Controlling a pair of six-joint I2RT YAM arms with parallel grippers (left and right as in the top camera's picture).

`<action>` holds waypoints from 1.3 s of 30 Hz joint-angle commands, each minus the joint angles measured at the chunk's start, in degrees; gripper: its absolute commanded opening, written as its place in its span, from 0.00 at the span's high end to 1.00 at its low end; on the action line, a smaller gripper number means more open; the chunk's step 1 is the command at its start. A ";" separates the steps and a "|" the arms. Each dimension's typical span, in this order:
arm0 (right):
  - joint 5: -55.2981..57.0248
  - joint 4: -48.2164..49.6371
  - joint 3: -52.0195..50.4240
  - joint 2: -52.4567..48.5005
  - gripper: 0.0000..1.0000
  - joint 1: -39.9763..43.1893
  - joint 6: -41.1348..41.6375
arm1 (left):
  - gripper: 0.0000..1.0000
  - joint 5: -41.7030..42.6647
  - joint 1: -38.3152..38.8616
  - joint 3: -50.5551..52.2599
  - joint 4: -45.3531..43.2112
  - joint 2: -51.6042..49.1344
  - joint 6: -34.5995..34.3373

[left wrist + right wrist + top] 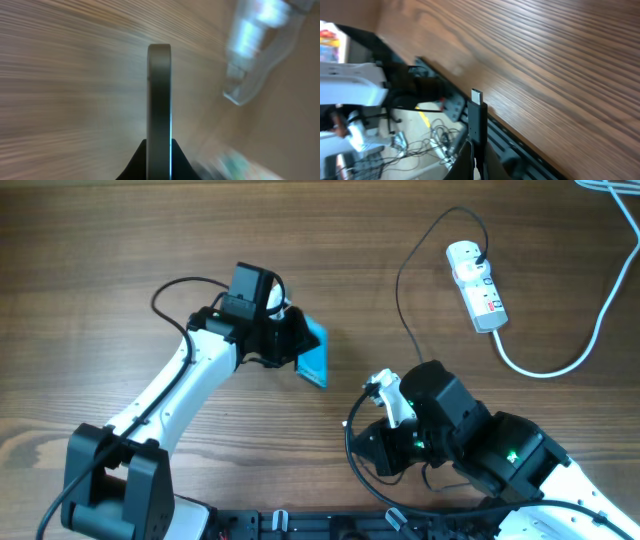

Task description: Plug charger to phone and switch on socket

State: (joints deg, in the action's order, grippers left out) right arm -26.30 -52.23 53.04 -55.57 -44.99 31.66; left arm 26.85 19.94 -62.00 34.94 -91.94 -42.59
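My left gripper (296, 343) is shut on the phone (315, 352), which it holds on edge above the middle of the table, teal screen showing. In the left wrist view the phone (160, 100) is edge-on, rising from between the dark fingers (136, 167). My right gripper (476, 162) is shut on the charger (477, 117), a black plug with its metal tip pointing up, over the table's front edge. Its thin black cable (402, 300) loops back to the socket (477, 286), a white strip at the back right. The right gripper (372, 442) sits to the right of the phone and nearer the front, apart from it.
The socket's thick white cord (598, 320) curves along the right edge of the table. Beyond the front rail (520, 150) the floor holds tangled cables (437, 142). The right arm's body (500, 450) fills the front right corner.
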 commanded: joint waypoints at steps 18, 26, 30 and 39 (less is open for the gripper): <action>10.21 -4.46 0.85 -0.11 0.96 0.20 0.22 | 0.81 -38.18 14.34 0.09 9.07 -12.09 -0.57; 10.16 -4.44 0.85 -0.09 0.96 0.20 0.26 | 0.81 -35.60 14.34 0.17 9.79 -12.11 -1.22; 10.16 -4.46 0.85 -0.09 0.96 0.20 0.24 | 0.70 -35.12 14.34 0.17 9.94 -12.11 -1.22; 10.19 -4.44 0.85 -0.11 0.96 0.20 0.22 | 0.72 -23.12 10.45 0.17 10.43 -12.11 -1.18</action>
State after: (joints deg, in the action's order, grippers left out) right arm -17.28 -56.60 53.04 -55.61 -44.99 31.64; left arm -3.05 32.62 -62.19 44.88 -103.68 -43.24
